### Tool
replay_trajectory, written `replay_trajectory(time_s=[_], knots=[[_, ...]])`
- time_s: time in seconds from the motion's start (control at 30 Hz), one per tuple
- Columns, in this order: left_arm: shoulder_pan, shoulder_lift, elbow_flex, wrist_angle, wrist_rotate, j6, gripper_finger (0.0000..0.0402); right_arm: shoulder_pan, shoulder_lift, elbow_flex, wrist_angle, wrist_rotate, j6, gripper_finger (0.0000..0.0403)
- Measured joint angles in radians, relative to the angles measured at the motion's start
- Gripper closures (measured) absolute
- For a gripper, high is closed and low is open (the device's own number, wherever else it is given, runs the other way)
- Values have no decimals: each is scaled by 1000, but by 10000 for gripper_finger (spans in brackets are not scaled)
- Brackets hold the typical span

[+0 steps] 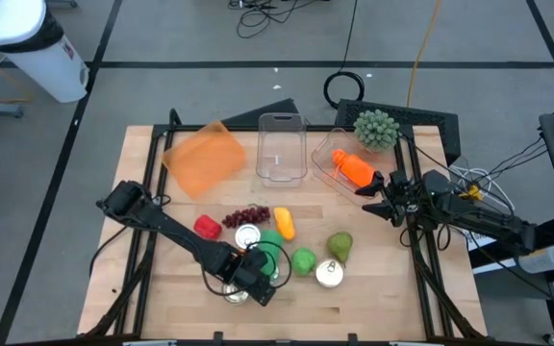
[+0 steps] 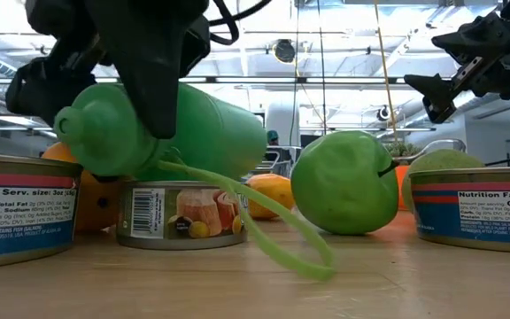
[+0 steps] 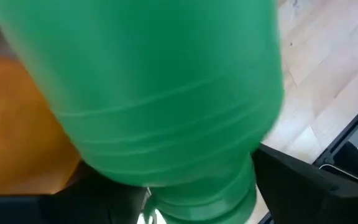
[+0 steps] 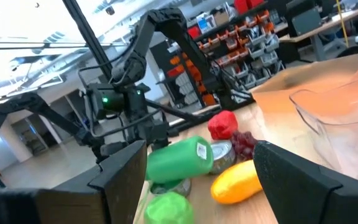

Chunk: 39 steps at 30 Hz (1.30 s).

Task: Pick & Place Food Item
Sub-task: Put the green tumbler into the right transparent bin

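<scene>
A green plastic bottle (image 2: 193,133) with a thin green carry strap (image 2: 273,221) is in my left gripper (image 1: 250,277), near the table's near edge at its middle. The bottle fills the left wrist view (image 3: 166,93) and shows in the right wrist view (image 4: 179,158). It rests on a small food can (image 2: 180,213). My right gripper (image 1: 373,197) is open and empty. It hovers at the table's right side, beside a clear tray (image 1: 339,173) that holds an orange bottle (image 1: 354,168). My left gripper is closing on the green bottle near its neck end (image 2: 118,124), its fingers (image 2: 162,89) coming down from above and lying across the body. The bottle lies almost level, neck slightly lower. Its strap hangs slack, with the loop end (image 2: 321,264) on the table.
Around the bottle lie a green apple (image 2: 343,182), a pear (image 1: 340,245), a yellow fruit (image 1: 283,223), a red pepper (image 1: 207,227), grapes (image 1: 248,215) and cans (image 1: 329,274). An orange lid (image 1: 205,157), a clear box (image 1: 281,146) and a green bumpy item (image 1: 375,128) sit at the far side.
</scene>
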Motion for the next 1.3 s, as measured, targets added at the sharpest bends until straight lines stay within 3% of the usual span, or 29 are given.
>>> replay_trajectory(time_s=[0.13,0.4,0.6,0.8,1.0,1.3], knots=[[3,0,0,5,1,16,178,0,1,0,0,0,1,124],[12,-46,0,3,-21,53,179,0,2,0,-41,-4,61,124],[30,-145,0,28,-78,175,179,0,1,0,2,-3,75,124],[97,-228,1,35,-156,452,179,0,2,0,36,9,53,124],[191,-236,1,191,-262,926,179,0,21,0,-25,61,80,124],[352,-234,1,421,-200,1334,179,0,71,0,54,105,-12,124]])
